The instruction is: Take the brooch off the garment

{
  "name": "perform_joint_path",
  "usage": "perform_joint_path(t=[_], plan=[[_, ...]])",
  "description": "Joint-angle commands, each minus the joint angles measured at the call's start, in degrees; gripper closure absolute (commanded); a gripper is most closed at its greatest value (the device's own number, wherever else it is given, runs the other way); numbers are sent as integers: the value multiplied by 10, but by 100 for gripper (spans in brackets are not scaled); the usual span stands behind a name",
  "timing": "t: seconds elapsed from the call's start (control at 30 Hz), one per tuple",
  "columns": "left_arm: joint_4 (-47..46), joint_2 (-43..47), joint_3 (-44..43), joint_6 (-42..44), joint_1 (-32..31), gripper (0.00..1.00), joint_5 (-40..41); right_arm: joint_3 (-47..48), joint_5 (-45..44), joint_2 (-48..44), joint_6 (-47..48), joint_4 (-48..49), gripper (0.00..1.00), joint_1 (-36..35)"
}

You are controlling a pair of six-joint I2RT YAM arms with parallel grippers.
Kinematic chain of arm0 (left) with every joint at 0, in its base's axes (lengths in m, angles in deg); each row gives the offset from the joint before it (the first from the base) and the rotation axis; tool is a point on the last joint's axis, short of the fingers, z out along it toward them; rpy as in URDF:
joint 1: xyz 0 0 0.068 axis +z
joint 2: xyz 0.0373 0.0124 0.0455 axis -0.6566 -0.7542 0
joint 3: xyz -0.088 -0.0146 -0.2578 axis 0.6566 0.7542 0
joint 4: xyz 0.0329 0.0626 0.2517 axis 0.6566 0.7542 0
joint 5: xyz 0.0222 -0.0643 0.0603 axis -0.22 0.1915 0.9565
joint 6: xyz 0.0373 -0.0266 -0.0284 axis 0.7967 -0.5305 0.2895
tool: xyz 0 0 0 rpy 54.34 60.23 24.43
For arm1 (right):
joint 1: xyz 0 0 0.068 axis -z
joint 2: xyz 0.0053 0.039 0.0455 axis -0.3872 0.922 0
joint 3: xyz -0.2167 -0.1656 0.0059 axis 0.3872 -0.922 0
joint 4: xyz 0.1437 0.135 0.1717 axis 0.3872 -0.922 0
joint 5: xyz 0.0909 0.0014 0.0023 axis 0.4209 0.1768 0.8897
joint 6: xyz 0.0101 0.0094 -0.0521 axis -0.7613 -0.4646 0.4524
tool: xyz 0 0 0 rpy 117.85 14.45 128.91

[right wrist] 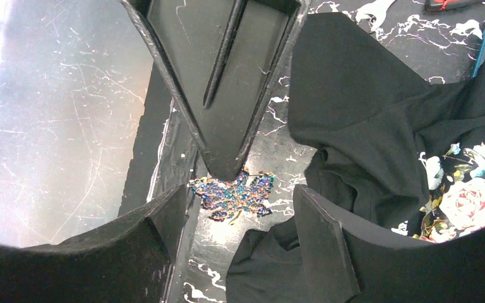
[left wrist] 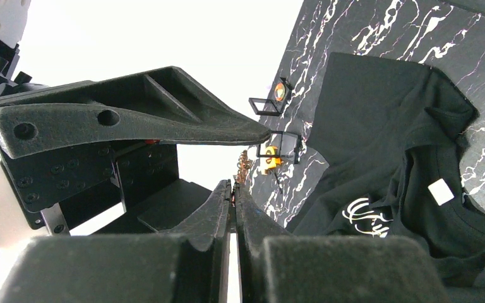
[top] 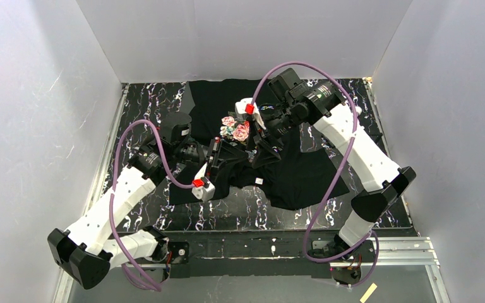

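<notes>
Room is tight around the brooch [right wrist: 232, 194]: folds of the garment [right wrist: 366, 113] are heaped just to its right and below it, while bare marbled tabletop [right wrist: 271, 148] and a pale wall [right wrist: 57, 126] are seen on its other side. From above, the garment is spread over the middle and far part of the tabletop, with bare strips left along both side edges and the near edge.

The left end effector [right wrist: 226, 172] is clenched, and the brooch's upper edge appears to be pinched at its tip. The right end effector [right wrist: 240, 190] is parted, with one finger on each side of the brooch and neither touching it. The brooch's long axis is laid across that gap, and its sequinned face is turned to the right wrist camera. From the left wrist it is seen edge-on. Whether it is pinned to the cloth cannot be told.
</notes>
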Motion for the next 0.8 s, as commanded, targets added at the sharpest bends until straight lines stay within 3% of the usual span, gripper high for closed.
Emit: perform_joint_path(t=[0.0,0.27,0.63,0.77], plan=[[5,-4,-19,8,-3,100,-17,25,14,-2,15,-13,29,-3],[4,-9,-21,10,-4,100,-14,24,17,-3,15,-13,26,-3],[4,-7,-17,13,-5,100,-7,25,19,0,17,-19,46,-3],[6,-3,-12,12,-5,79,5,21,13,-3,10,-16,51,-3]])
